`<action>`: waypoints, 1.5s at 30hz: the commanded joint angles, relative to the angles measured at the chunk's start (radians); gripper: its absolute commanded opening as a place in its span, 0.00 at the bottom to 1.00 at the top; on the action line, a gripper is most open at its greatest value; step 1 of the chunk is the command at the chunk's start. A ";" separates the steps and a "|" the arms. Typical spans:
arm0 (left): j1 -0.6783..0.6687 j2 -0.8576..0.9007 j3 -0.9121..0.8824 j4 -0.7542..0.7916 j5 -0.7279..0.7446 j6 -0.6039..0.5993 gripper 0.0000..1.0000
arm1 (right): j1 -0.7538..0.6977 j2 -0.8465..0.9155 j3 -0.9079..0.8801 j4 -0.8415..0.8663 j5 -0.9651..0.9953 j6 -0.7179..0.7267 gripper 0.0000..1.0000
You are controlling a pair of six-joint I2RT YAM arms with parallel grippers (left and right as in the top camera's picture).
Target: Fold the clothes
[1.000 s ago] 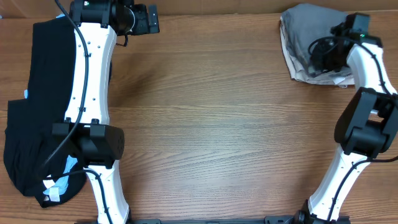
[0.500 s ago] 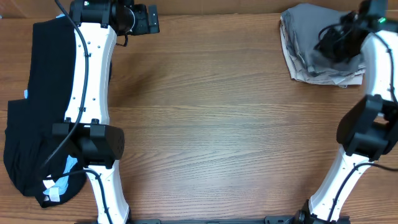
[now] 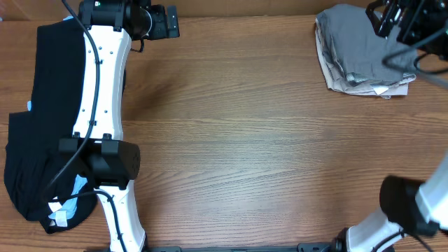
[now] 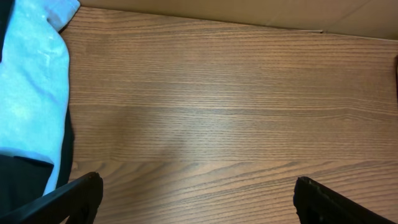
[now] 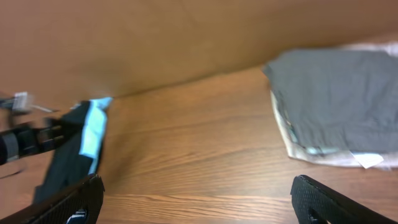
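The taupe-grey shorts [image 3: 357,43] lie folded at the table's far right, stacked on beige shorts [image 3: 330,75]; in the right wrist view the grey shorts [image 5: 342,93] show at the upper right. My right gripper [image 3: 389,18] hangs raised over the stack's far edge, open and empty, and its wrist view has the right gripper [image 5: 196,199] wide over bare wood. Black garments [image 3: 42,105] are heaped along the left edge. My left gripper [image 3: 168,22] is at the far left-centre, and seen from its wrist the left gripper [image 4: 196,202] is open and empty beside a light-blue garment [image 4: 31,81].
A brown cardboard wall [image 5: 155,43] runs along the table's far edge. Bits of light-blue cloth [image 3: 66,208] peek from the black heap near the left arm's base. The wooden table [image 3: 245,140] lies between the two piles.
My right gripper has opened, let go of the grey shorts and risen away toward the far right corner. The left arm has not moved.
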State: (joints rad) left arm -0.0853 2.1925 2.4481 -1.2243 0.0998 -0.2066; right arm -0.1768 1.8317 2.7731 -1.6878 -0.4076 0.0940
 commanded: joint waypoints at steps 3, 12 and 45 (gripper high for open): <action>-0.005 -0.005 0.000 0.002 -0.006 0.016 1.00 | 0.000 -0.014 0.000 -0.006 -0.005 0.014 1.00; -0.005 -0.005 0.000 0.002 -0.006 0.016 1.00 | 0.000 -0.016 -0.002 -0.006 -0.005 -0.056 1.00; -0.005 -0.005 0.000 0.002 -0.006 0.016 1.00 | 0.226 -1.418 -2.196 1.463 0.232 0.007 1.00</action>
State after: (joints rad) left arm -0.0856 2.1925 2.4477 -1.2251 0.0998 -0.2062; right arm 0.0475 0.5308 0.7368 -0.3035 -0.1905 0.0933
